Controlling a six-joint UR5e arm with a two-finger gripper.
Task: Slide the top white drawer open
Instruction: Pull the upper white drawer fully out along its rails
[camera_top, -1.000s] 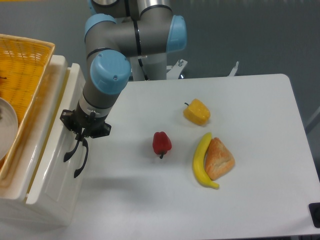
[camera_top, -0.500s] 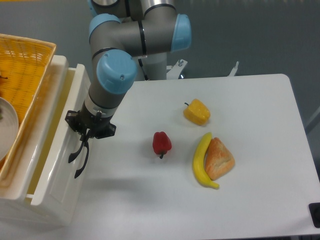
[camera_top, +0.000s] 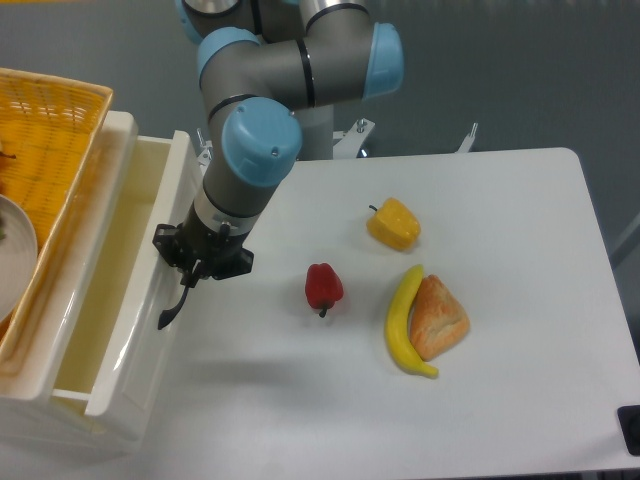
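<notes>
Two fingers (camera_top: 190, 281) around drawer handle (camera_top: 172, 312)

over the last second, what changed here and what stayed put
The gripper, clamped on the black handle, has drawn the top white drawer further out toward the table's middle, so more of its cream interior shows. The arm moved the same way. The red pepper, yellow pepper, banana, bread and wicker basket stayed where they were.
</notes>
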